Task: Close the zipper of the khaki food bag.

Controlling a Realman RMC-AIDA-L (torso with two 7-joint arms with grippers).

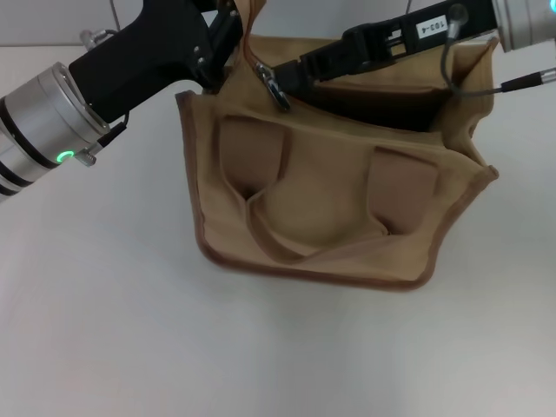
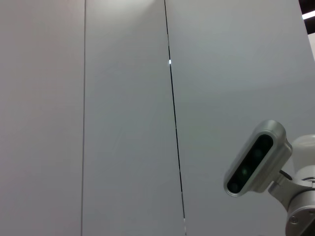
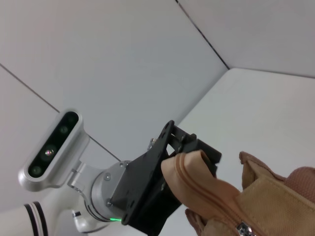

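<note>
The khaki food bag (image 1: 334, 204) stands on the white table with its mouth open and dark inside. My left gripper (image 1: 228, 42) is at the bag's far left end, shut on the tan end of the zipper track (image 3: 189, 164). It also shows in the right wrist view (image 3: 170, 172). My right gripper (image 1: 288, 73) reaches in from the right along the bag's top. Its narrow black fingers are part open just by the silver pull tab (image 1: 278, 89), which sits at the left end of the zipper. The pull also shows in the right wrist view (image 3: 243, 228).
The white table (image 1: 104, 330) lies all around the bag. A grey cable (image 1: 473, 87) hangs from the right arm over the bag's right end. The left wrist view shows only the wall and the right arm's wrist camera (image 2: 256, 157).
</note>
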